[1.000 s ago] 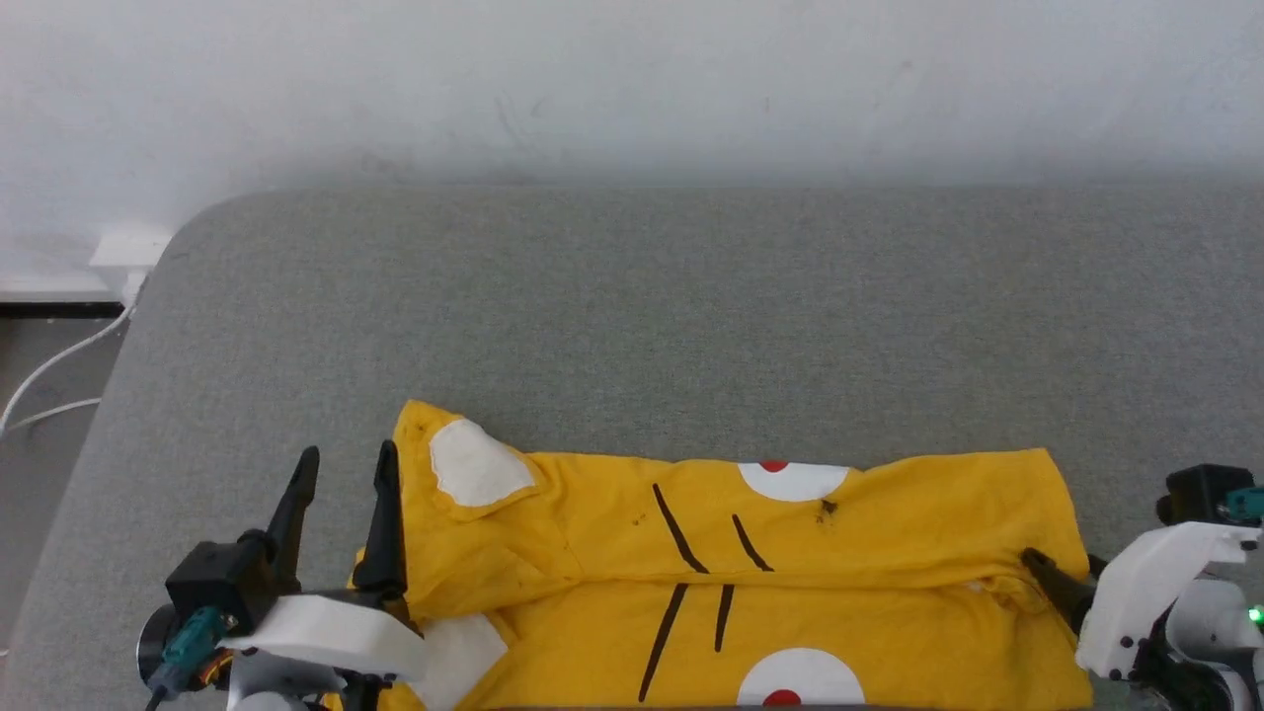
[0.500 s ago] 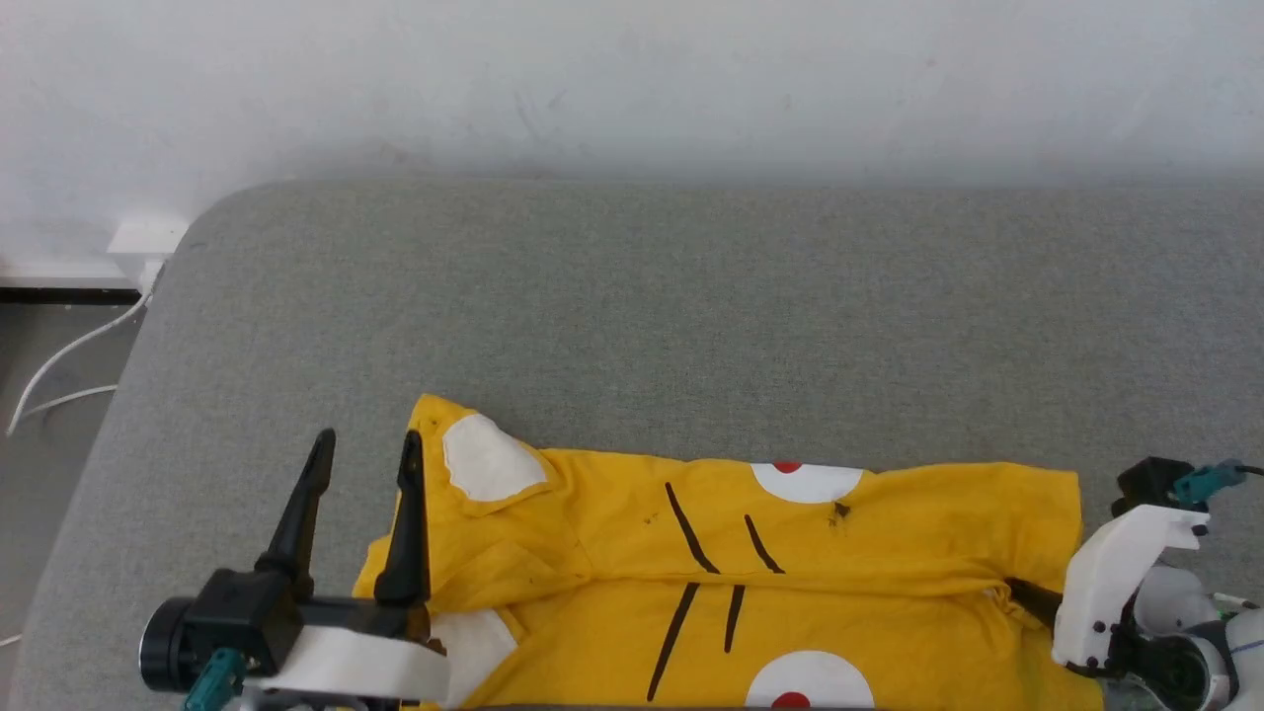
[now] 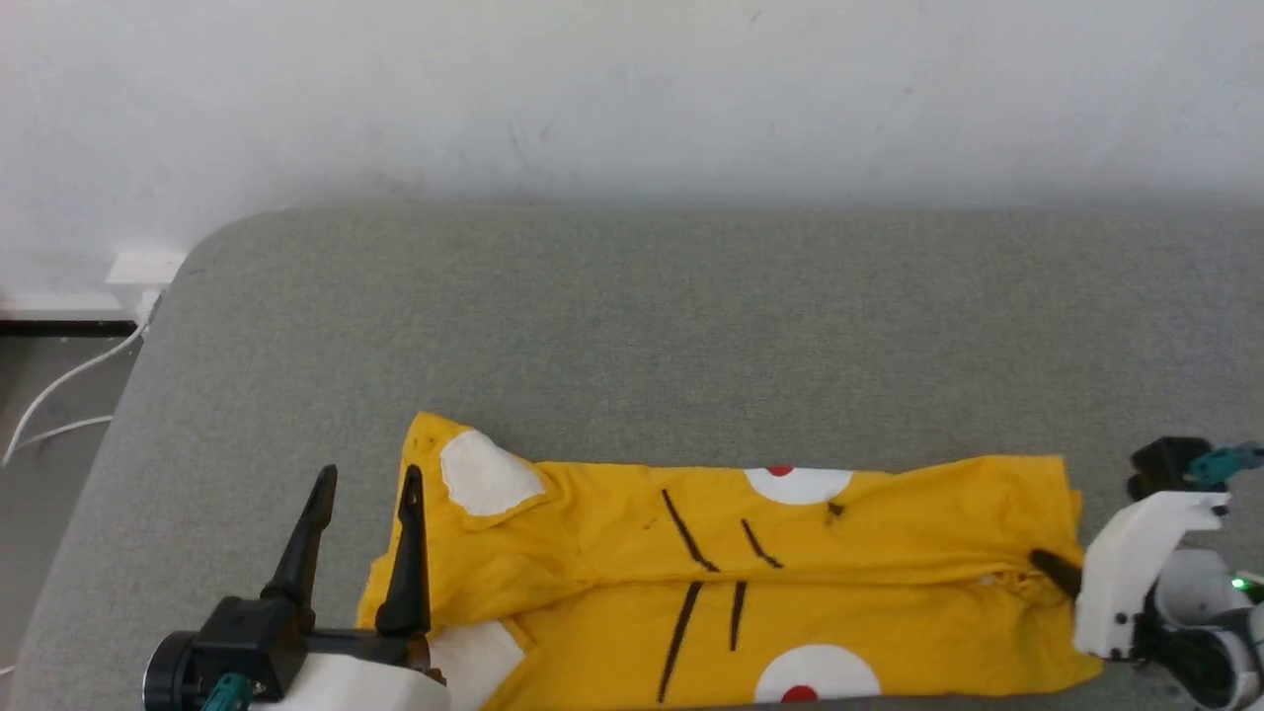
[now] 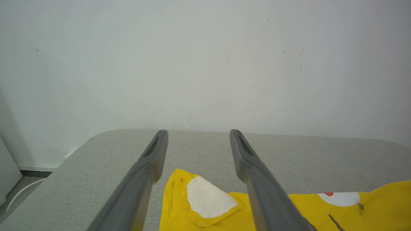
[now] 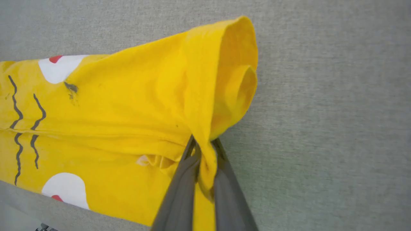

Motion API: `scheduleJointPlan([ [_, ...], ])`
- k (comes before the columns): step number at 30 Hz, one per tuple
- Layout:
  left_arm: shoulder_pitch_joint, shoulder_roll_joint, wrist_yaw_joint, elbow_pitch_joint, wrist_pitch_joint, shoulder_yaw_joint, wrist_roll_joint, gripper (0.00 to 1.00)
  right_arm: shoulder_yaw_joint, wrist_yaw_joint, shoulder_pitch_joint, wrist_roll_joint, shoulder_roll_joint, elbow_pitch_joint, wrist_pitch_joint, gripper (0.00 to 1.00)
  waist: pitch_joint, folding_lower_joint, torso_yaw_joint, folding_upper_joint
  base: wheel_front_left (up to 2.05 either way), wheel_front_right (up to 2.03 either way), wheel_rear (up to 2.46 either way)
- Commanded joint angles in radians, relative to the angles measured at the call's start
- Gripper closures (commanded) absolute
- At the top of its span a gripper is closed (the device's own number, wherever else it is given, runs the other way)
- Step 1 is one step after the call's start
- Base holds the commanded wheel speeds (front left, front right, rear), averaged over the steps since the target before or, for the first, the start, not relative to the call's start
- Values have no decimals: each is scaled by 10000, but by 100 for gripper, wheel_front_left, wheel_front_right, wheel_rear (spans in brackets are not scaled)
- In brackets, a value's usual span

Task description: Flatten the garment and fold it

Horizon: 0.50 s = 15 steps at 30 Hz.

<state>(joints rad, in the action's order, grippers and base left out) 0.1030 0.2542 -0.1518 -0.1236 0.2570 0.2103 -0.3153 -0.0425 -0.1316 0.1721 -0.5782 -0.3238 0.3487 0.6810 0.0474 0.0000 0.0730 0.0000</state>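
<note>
Garment (image 3: 790, 563) lies folded on grey cushion (image 3: 691, 326); right gripper (image 5: 204, 142) clenches its 3 o'clock edge. Left gripper (image 3: 369, 476) gapes, empty, at its 9 o'clock end.

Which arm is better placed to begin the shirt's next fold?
Right, probably: the right fingers are shut on the shirt's edge, while the left fingers stand open at its other end, gripping nothing.

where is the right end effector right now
In the head view the right end effector sits at the lower right, shut on the right edge of the yellow T-shirt.
</note>
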Motion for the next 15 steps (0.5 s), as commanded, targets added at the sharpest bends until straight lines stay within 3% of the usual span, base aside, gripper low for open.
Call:
scheduleJointPlan([
  [1,107,-45,-58,28,47,-25,24,0,156,9,-103,47,-126,-73,-81,100,-75,0,-84,0,0,0,0],
  [6,243,-75,-147,68,36,-55,-36,0,1333,9,-464,362,-520,-313,31,100,-134,0,-320,0,0,0,0],
  [15,296,154,-244,173,-243,-144,-57,0,4324,9,-1027,1144,-860,-767,406,100,-146,0,-556,0,0,0,0],
])
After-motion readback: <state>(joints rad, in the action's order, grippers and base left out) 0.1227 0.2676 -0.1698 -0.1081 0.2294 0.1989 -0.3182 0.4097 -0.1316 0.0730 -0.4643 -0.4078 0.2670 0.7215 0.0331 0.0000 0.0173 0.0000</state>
